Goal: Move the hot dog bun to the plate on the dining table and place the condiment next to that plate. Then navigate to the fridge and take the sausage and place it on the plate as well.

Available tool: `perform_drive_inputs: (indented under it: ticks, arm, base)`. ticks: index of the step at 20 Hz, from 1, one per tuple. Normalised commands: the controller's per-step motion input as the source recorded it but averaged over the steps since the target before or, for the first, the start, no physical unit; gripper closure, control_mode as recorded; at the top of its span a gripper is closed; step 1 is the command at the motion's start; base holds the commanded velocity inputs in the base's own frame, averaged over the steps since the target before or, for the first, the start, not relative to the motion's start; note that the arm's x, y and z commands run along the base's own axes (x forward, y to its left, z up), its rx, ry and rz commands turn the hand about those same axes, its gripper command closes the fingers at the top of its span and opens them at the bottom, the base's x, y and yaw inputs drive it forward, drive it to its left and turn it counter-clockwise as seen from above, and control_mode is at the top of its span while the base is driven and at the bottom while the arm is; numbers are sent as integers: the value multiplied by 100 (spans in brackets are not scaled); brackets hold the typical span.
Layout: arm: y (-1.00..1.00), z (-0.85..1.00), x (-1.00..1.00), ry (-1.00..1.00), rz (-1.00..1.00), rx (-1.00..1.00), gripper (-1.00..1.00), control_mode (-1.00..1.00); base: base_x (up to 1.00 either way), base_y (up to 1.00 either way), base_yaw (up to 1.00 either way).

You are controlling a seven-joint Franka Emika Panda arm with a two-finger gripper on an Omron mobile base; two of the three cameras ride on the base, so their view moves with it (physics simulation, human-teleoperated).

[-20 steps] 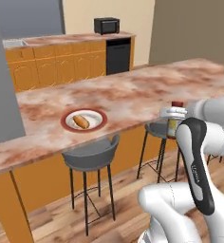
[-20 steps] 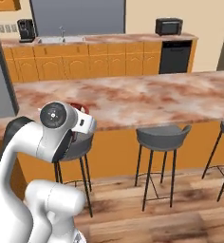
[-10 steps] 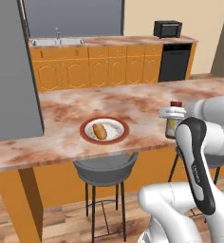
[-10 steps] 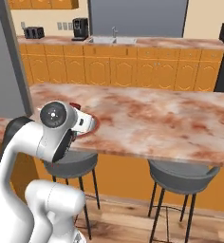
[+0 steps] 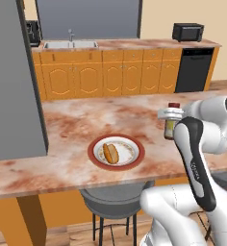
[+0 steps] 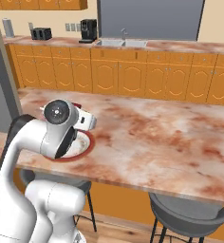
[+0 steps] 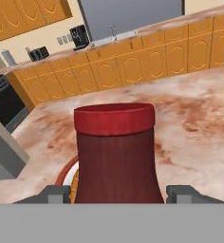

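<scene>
One bun point(image 5: 111, 153), oblong, orange-tan, lengthwise split, lies on the plate point(image 5: 137, 158); long axis runs roughly away from the near table edge, slightly slanted. Plate: round, broad red rim, pale speckled centre, flat on the table point(image 5: 72, 129), set back a little from the near edge.

One bottle point(image 7: 116, 156), dark red-brown body, red cap, upright, long axis vertical. In the left base view it stands right of the plate, apart from it, partly behind the arm point(image 5: 195, 158). In the hand view it fills the gap between the fingertips point(image 7: 52, 193), which flank its shoulders. Gripper point(image 7: 117, 194): jaws spread wide on either side of the bottle; whether the pads press on it cannot be told.

One table: long slab, reddish-brown marbled stone, smooth. Broad bare stone lies behind the plate and to its left. Grey slab point(image 5: 14, 81) stands at the far left, close over the table end.

One stool point(image 5: 113, 202), round grey seat, tucked under the near edge below the plate.

One counter point(image 5: 125, 44) with arched orange doors along the back wall.
</scene>
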Motion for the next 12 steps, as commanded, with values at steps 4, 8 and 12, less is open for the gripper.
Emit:
perform_drive_inputs:
  ticks: [4, 8, 12]
  arm:
    - [-73, -52, 76, 3, 27, 0, 100, -100]
    - [-88, -76, 96, 3, 28, 0, 100, -100]
    - [-36, -84, 99, 8, 32, -5, 100, -100]
  base:
    - [0, 0, 0]
    - [0, 0, 0]
    - [0, 0, 0]
